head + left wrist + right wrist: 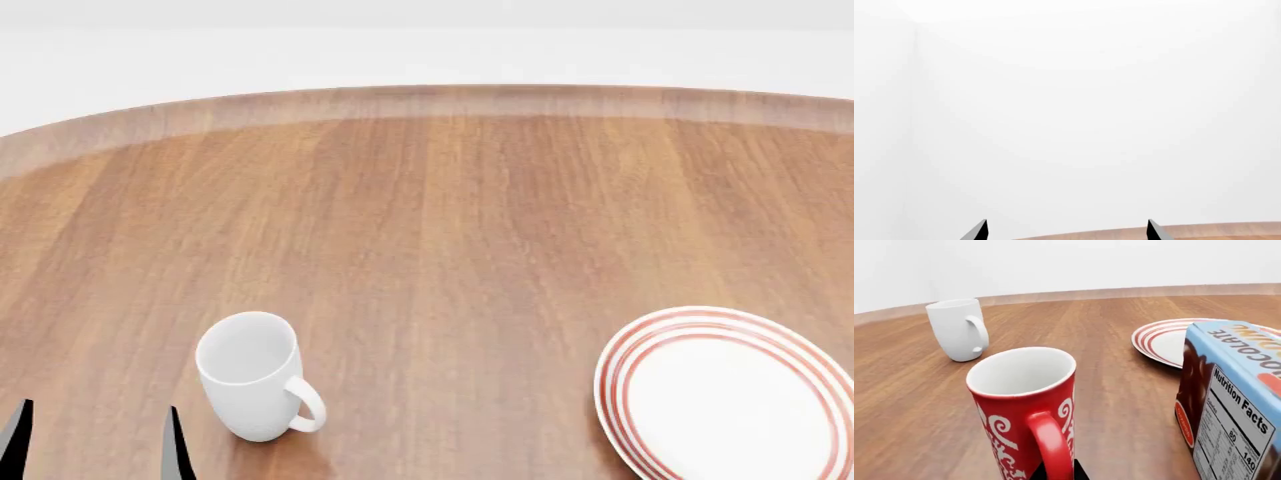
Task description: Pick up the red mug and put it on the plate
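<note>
The red mug (1021, 410), with white swirls and a white inside, stands close in the right wrist view with its red handle (1051, 445) facing the camera. My right gripper (1054, 472) has its two black fingertips (1029, 473) tight against either side of the handle. The mug's base is hidden, so I cannot tell whether it rests on the table. The plate (1164, 342), white with red rings, lies beyond the mug; it also shows at the head view's lower right (727, 395). The red mug and right gripper are out of the head view. My left gripper (1067, 231) is open and empty; its tips show in the head view (94, 445).
A plain white mug (254, 375) stands upright beside the left gripper, handle towards the plate; it also shows in the right wrist view (957, 330). A blue chocolate box (1234, 400) stands close beside the red mug, between it and the plate. The round wooden table (441, 200) curves away.
</note>
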{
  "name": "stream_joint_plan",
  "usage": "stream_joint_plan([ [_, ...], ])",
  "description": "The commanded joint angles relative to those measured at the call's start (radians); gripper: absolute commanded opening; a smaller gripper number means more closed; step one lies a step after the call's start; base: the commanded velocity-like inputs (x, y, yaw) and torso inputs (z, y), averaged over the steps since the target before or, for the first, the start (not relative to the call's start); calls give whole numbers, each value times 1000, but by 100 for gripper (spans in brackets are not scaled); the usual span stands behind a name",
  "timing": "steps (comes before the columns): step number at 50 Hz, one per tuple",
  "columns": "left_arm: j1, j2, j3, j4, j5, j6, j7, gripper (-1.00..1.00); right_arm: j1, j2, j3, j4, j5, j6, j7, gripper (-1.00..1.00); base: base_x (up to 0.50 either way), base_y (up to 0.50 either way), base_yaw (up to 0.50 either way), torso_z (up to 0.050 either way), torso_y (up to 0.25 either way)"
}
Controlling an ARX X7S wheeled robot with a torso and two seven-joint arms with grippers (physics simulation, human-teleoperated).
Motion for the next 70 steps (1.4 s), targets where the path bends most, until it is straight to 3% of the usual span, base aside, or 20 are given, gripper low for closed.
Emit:
stream_joint_plan([
  [1,-2,-1,3,-3,-2,6,-1,100,-74,37,14,-155,-14,3,39,-100,0,0,0,0,0],
  [12,-4,-1,5,-10,1,20,-3,100,-219,119,55,-522,-62,85,142,-100,0,0,0,0,0],
  [37,-6,-5,14,-10,-10,21,0,100,-334,291,182,-1022,-14,404,351,-100,0,0,0,0,0],
  [61,-9,-5,17,-17,-12,35,-6,100,-180,485,312,-1302,260,857,594,-100,0,0,0,0,0],
  [70,-10,-5,17,-21,-10,41,-9,100,-122,513,348,-1311,366,903,634,-100,0,0,0,0,0],
])
